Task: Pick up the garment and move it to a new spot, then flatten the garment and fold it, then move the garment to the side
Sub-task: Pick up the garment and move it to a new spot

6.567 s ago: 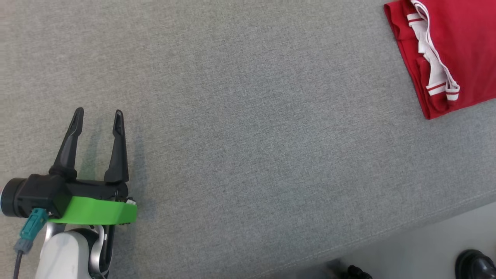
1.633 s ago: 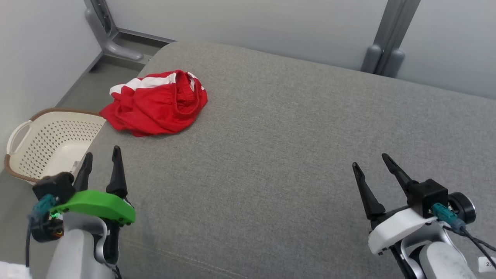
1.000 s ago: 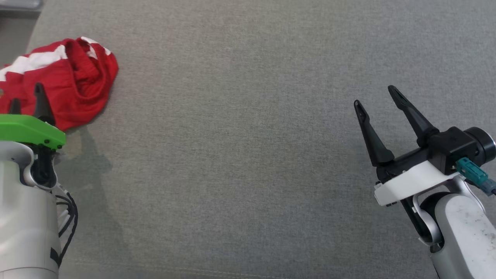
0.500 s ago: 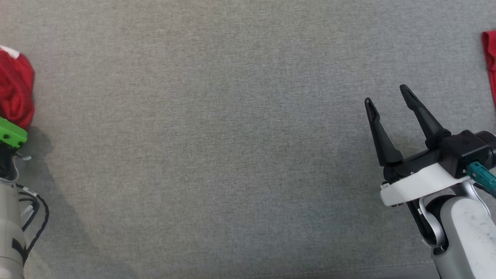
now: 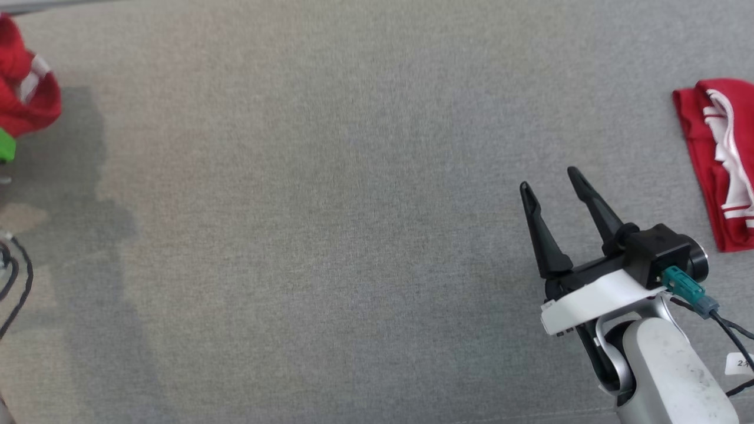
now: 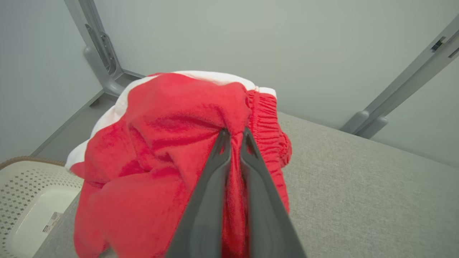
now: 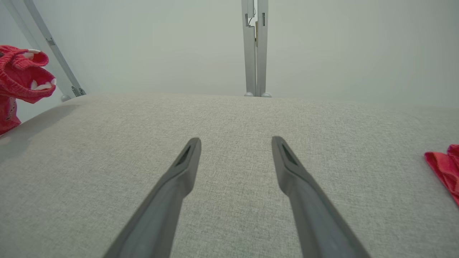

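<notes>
Left claw: the left claw [image 6: 235,130] is pinched down to a sliver, its two long dark fingers [image 6: 211,186] clamped on a fold of the crumpled red cloth garment [image 6: 161,143].

Grip point: just beside the gathered elastic waistband [image 6: 267,122] (the ruffled strip right of the fingertips in the left wrist view).

Garment: it is bunched in a heap around the fingers, with white bands [image 6: 208,75] along its far edge. In the head view the garment [image 5: 26,88] hangs near the far-left corner and throws a shadow beside it. It is lifted up off the surface.

Right claw: the right claw [image 5: 548,179] gapes wide, fingers spread above the grey surface, well apart from the garment.

Table: a broad grey fabric-covered table [image 5: 330,224] carries everything else.

Other cloth: a folded red cloth piece with white trim [image 5: 716,165] lies flat at the table's right edge, near the right claw but apart from it.

Beyond the table: a white perforated plastic laundry basket [image 6: 25,200] stands low past the left corner. Grey metal posts [image 7: 254,46] stand against a pale wall.
</notes>
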Available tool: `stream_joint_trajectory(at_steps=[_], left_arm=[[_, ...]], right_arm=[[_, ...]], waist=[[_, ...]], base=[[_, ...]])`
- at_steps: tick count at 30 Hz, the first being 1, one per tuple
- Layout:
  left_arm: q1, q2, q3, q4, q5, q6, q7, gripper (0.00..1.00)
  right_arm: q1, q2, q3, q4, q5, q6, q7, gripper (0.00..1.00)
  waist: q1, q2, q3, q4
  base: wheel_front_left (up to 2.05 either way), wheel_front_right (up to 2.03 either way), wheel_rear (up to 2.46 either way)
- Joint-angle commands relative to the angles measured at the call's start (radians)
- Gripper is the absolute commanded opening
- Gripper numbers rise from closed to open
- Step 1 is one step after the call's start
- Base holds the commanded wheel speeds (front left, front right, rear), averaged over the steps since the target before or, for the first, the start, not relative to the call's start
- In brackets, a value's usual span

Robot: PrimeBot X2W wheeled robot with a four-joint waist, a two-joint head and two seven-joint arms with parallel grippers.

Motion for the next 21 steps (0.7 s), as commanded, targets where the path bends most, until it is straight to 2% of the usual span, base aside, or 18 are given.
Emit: stream_joint_trajectory(at_steps=[1,6,13,17,21], left_arm=[[-0.018,-0.005,-0.015,-0.047,-0.001,-0.007,0.021,0.00],[0.007,-0.052,-0.088,-0.227,-0.017,-0.013,0.117,0.00],[0.082,-0.183,-0.232,-0.471,-0.050,-0.015,0.287,0.00],[0.133,-0.260,-0.324,-0.532,-0.042,-0.004,0.360,0.00],[0.179,-0.315,-0.384,-0.539,-0.040,0.011,0.377,0.00]], right_arm=[[0.013,0.007,0.002,0.013,0.008,-0.002,-0.012,1.00],[0.025,0.027,0.006,0.052,0.011,-0.002,-0.032,1.00],[0.052,0.039,-0.010,0.069,0.005,-0.002,-0.035,1.00],[0.049,0.044,-0.016,0.062,0.001,-0.002,-0.035,1.00],[0.030,0.054,0.002,0.060,0.005,-0.002,-0.037,1.00]], waist=[[-0.0001,0.0000,-0.122,-0.006],[-0.0001,0.0000,-0.199,-0.059],[-0.0001,0.0000,-0.232,-0.163],[-0.0001,0.0000,-0.220,-0.223],[-0.0001,0.0000,-0.197,-0.290]], base=[[0.00,0.00,0.00],[0.00,0.00,0.00],[0.00,0.00,0.00],[0.00,0.00,0.00],[0.00,0.00,0.00]])
